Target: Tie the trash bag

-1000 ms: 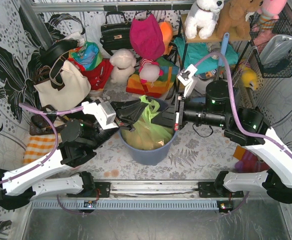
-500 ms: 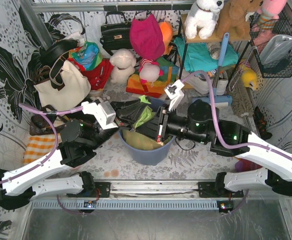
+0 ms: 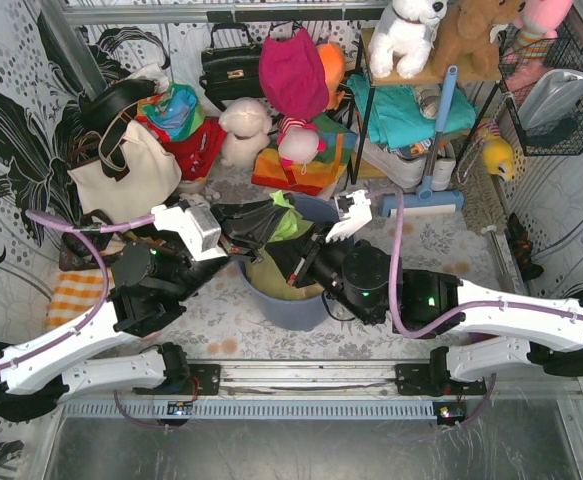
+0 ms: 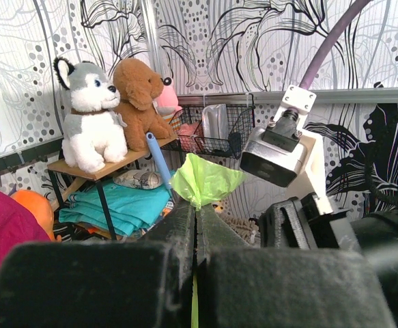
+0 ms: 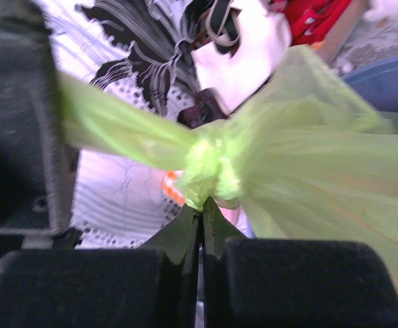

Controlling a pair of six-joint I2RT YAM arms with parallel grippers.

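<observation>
Both claws are clamped on the thin translucent light-green plastic trash bag (image 3: 289,228), which sits in the round blue-grey plastic bin (image 3: 301,312) on the floral-patterned bench (image 3: 451,245), between my two arms. Crumpled brown paper (image 3: 266,278) shows through the film low in the bin.

My left claw (image 3: 271,215) reaches in from the left above the rim. In its wrist view the black padded fingers (image 4: 178,225) are pressed flat together, and a flap of green bag (image 4: 205,181) sticks up from between the tips.

My right claw (image 3: 296,262) comes in from the right, angled up over the near side of the bin. Its wrist view shows the tips (image 5: 200,225) shut tight just under a knotted bunch of the film (image 5: 209,171) — one strand stretches off to the left, and the wider body of the bag (image 5: 308,157) fans out to the right.

Behind the bin a cream tote bag (image 3: 121,175) leans by the wall, well apart from both claws.
</observation>
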